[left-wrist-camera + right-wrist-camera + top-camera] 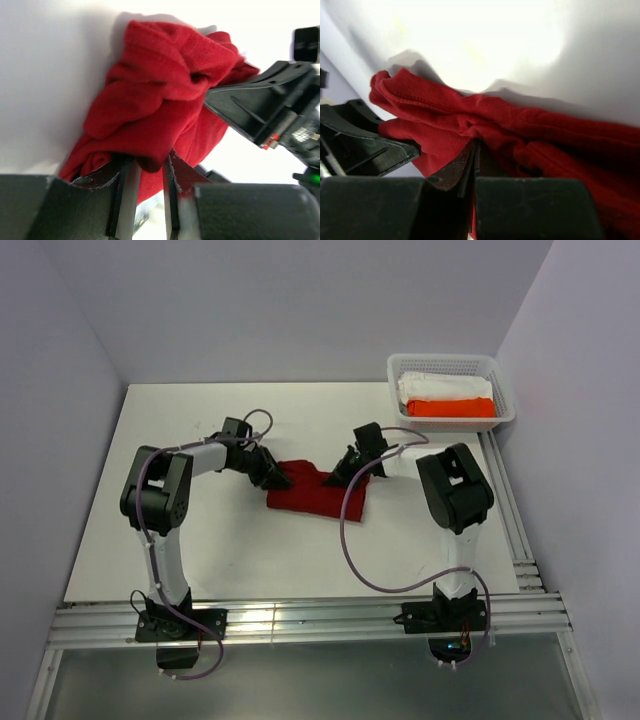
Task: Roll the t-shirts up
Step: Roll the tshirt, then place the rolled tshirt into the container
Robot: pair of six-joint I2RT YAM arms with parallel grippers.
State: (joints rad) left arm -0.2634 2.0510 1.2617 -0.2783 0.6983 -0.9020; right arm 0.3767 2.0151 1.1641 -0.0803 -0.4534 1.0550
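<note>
T-shirt (320, 496), dark red, 1 pc: bunched and creased, lying mid-table (200, 540) btwn the two arms.
L gripper (148, 165): jaws partly closed, pinching a fold at the shirt's left end.
R gripper (473, 155): jaws pressed together, thin cloth caught at the shirt's upper right edge.
Basket (441, 357), white mesh, far right corner, well apart from shirt. Contents: orange bundle (452, 408) at front, white cloth (440, 386) behind.
</note>
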